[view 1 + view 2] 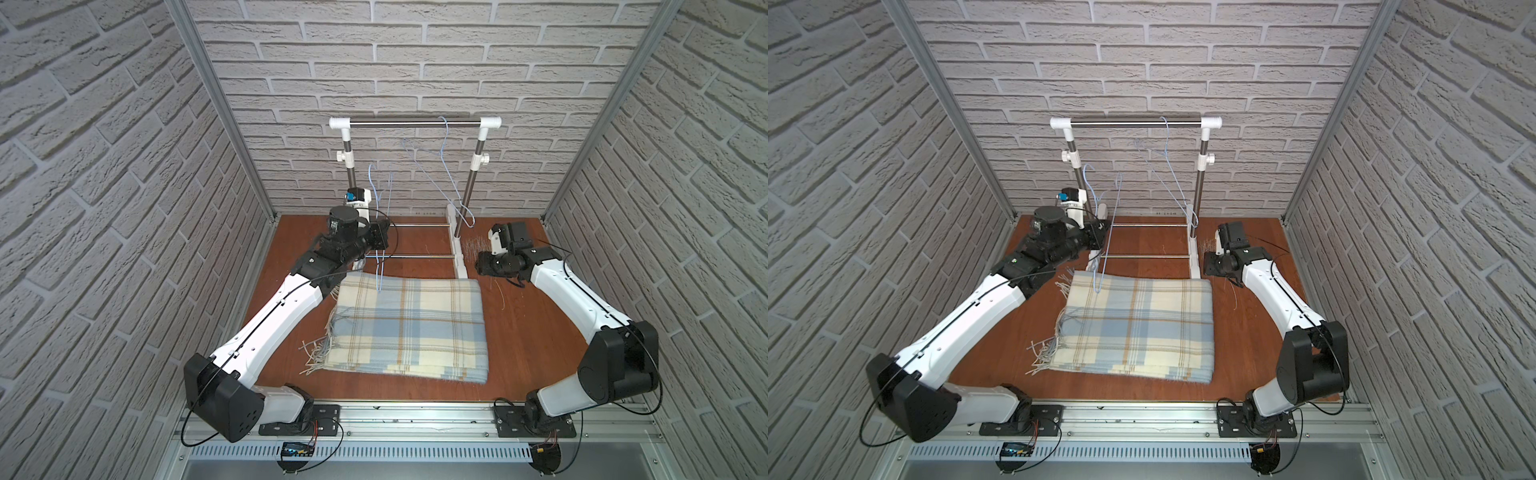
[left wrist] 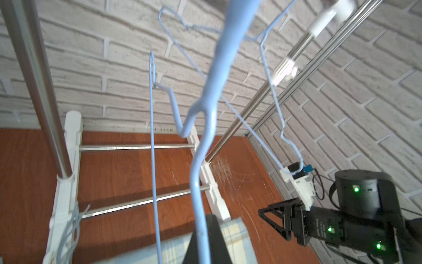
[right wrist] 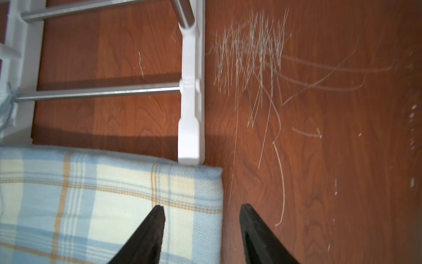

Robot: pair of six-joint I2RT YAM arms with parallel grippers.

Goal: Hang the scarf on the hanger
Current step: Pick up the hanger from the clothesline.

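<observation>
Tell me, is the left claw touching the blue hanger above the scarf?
Touching. The left wrist view shows the left claw shut on the hanger, gripping its wire.

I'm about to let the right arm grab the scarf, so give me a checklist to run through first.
1. Left gripper shut on the hanger: ok.
2. Right gripper open: ok.
3. Right gripper straddling the scarf's edge near its corner: not yet.
4. Scarf folded flat on the table: ok.
5. Hanger's lower end clear of the scarf: cannot tell.
6. Right gripper low enough to pinch: not yet.
</observation>
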